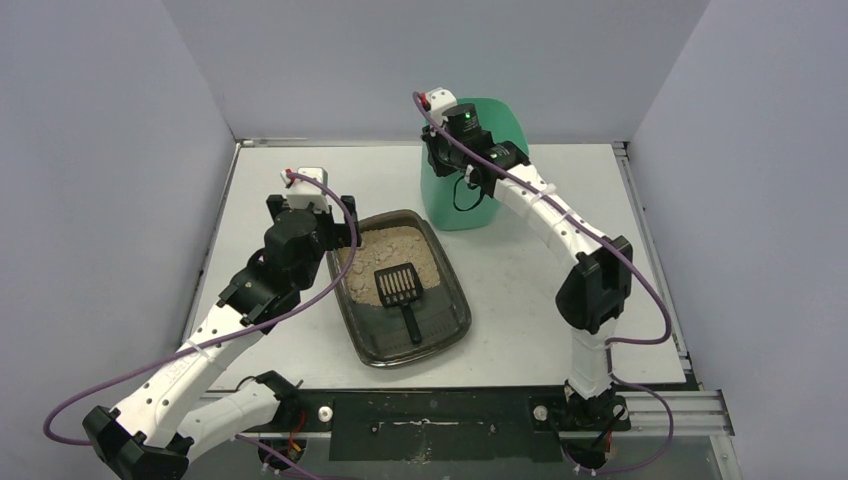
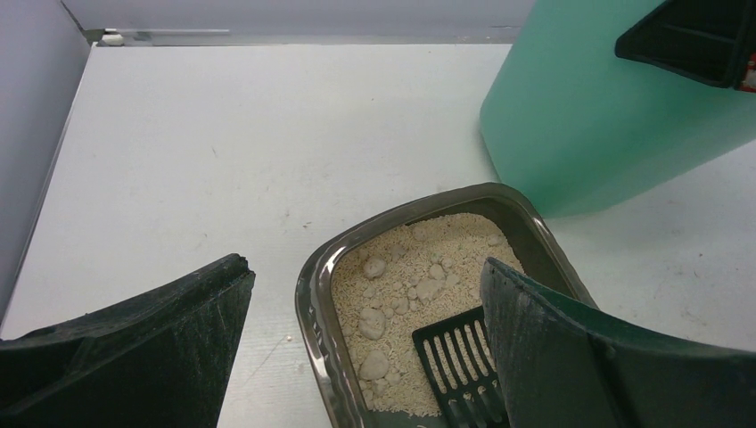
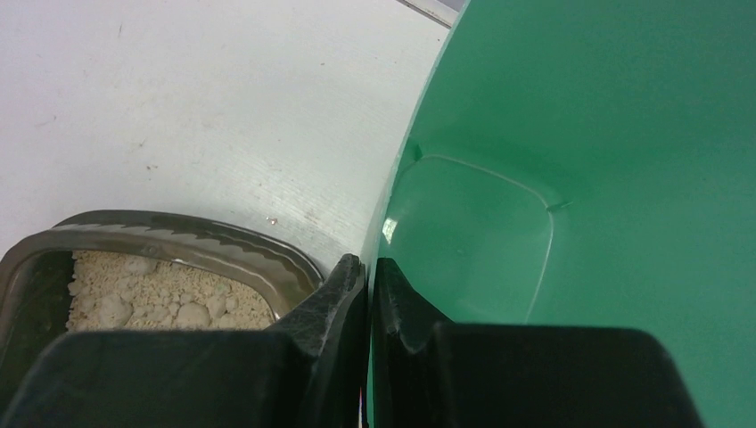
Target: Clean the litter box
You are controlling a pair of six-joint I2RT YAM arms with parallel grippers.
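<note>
The litter box (image 1: 360, 335) is a dark tray with beige granules and several clumps (image 2: 373, 321), at the table's middle. A black slotted scoop (image 1: 398, 288) lies in it, handle toward the near edge. My left gripper (image 1: 338, 238) is open and empty over the box's far left corner; in the left wrist view its jaws (image 2: 363, 266) straddle the box's rim (image 2: 312, 294) and the scoop (image 2: 450, 357). My right gripper (image 1: 452, 170) is shut on the wall of the mint-green bin (image 1: 500, 125), one finger inside and one outside (image 3: 367, 263).
The green bin (image 3: 579, 134) stands just behind the box's far right corner (image 3: 178, 230) and looks empty inside. It also shows in the left wrist view (image 2: 588, 125). Grey walls close the table on three sides. White tabletop lies left and right of the box.
</note>
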